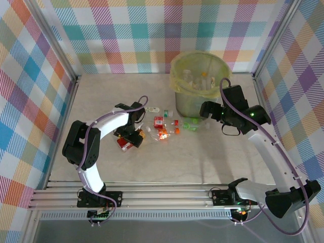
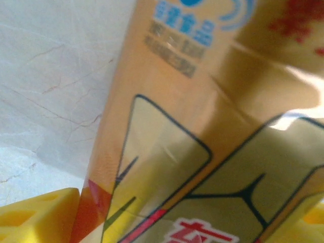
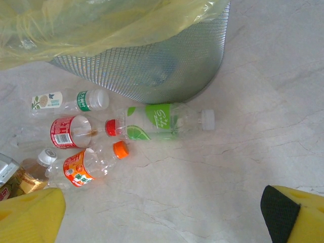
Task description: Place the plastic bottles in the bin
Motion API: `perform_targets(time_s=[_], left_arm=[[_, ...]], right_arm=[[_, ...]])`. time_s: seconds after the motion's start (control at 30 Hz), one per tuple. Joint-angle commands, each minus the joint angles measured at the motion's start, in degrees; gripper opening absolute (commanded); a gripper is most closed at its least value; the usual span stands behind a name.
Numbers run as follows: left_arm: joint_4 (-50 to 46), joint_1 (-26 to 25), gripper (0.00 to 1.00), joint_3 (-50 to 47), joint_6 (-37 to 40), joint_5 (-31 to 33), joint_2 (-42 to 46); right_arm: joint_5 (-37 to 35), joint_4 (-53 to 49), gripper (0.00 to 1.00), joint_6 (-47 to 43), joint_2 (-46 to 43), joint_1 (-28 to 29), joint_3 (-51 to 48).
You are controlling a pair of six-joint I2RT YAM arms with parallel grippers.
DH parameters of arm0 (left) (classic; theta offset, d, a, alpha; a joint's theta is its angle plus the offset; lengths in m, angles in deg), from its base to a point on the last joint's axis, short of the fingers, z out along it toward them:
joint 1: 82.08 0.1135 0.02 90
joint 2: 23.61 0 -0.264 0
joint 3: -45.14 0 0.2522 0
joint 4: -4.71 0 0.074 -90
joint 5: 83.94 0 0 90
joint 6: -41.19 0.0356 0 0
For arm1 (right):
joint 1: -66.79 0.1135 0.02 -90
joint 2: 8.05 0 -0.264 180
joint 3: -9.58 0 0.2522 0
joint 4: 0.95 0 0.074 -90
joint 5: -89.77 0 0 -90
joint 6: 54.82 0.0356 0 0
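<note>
The left pincer (image 1: 132, 134) straddles an orange-labelled clear plastic bottle (image 2: 202, 126), grip impossible to tell; the right pincer (image 3: 162, 202) gapes beside the round yellow-bagged grey bin (image 3: 152, 71).

Orange bottle label (image 2: 202, 126), very close: blue Chinese characters under a blue round mark, a smaller grey line below, red characters at the lower edge. All too blurred to read.
Green-label bottle (image 3: 162, 121): white lettering, illegible.
Red-label bottle (image 3: 68, 132): barcode-like patch, digits too small.
</note>
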Motion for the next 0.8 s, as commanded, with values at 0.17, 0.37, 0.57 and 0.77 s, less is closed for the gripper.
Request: perform_targets(time_s=[0.17,0.37,0.57,0.77], left_arm=[[-4.25,0.71,0.62,1.4,0.41,-1.42,-0.64],[-5.78,0.71,0.56,2.11,0.19,-1.57,1.72],[-6.58,0.79,0.51,3.43,-0.64,-0.94,6.47],[-7.3,0.71,0.45,5.31,-2.28,1.2,12.31]], right_arm=[[-1.02,0.07,1.0,1.03,-0.05,0.14,-0.57],[-0.98,0.73,1.0,1.04,0.05,0.13,-0.32],[-0.58,1.12,1.0,1.03,0.39,0.14,-0.3],[0.02,1.78,1.0,1.19,0.21,0.13,-0.65]])
